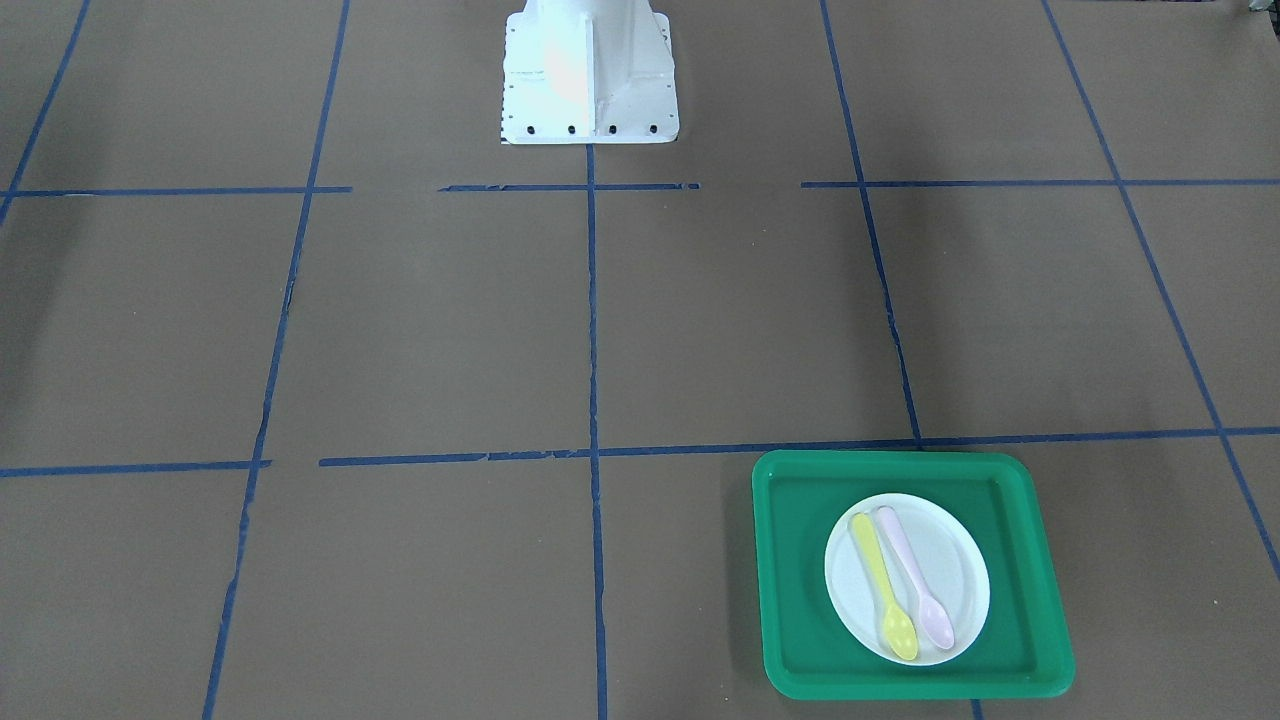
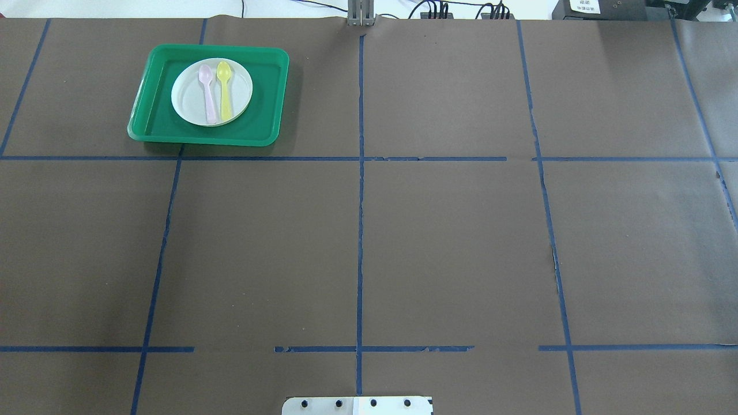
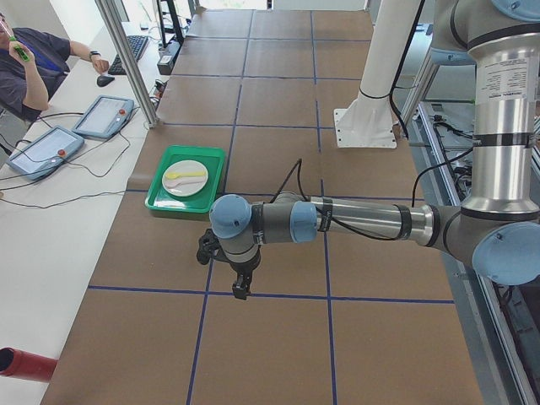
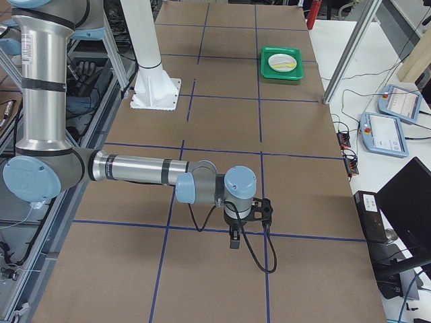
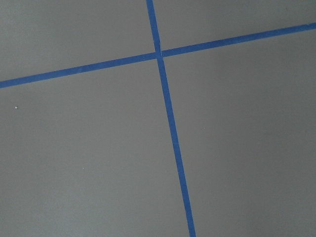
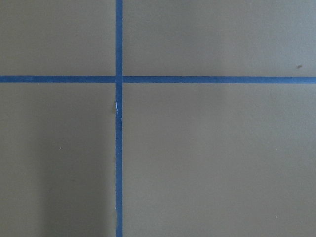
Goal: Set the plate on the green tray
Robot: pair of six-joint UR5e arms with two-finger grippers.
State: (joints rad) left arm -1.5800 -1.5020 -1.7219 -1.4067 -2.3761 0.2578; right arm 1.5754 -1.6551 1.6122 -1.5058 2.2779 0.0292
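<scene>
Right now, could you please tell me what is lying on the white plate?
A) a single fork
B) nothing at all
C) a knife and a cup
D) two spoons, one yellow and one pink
D: the plate, which sits inside the green tray, carries a yellow spoon and a pink spoon lying side by side.

No lettering can be read anywhere in the scene. A white label [image 2: 583,6] on a dark box [image 2: 617,9] beyond the table's far edge, seen from overhead, carries print too small to make out. A printed sticker [image 3: 504,78] on the left arm's [image 3: 498,152] upright silver tube and a similar sticker [image 4: 28,47] on the right arm's [image 4: 42,101] tube are equally illegible.
</scene>
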